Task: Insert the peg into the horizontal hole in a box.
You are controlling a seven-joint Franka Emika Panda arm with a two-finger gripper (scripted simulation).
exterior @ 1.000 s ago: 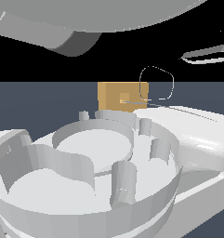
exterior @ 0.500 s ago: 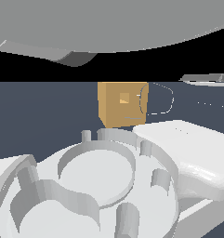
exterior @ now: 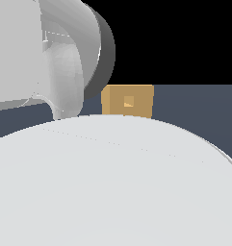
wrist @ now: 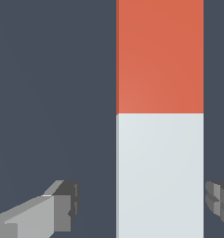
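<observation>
Peg is seen lengthwise between the spread, untouching fingers of the gripper; both ends are cut off; box is partly hidden by the arm, but the hole is in full view.

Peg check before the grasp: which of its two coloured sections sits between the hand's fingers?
The pale grey-white section, not the red-orange one; the fingers flank it without touching.

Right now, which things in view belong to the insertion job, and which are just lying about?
Belongs to the job:
- peg, between the open hand's fingers, not gripped
- box
- hole in the box's face

Just lying about:
- nothing else shows except the robot's own arm, filling the exterior view
</observation>
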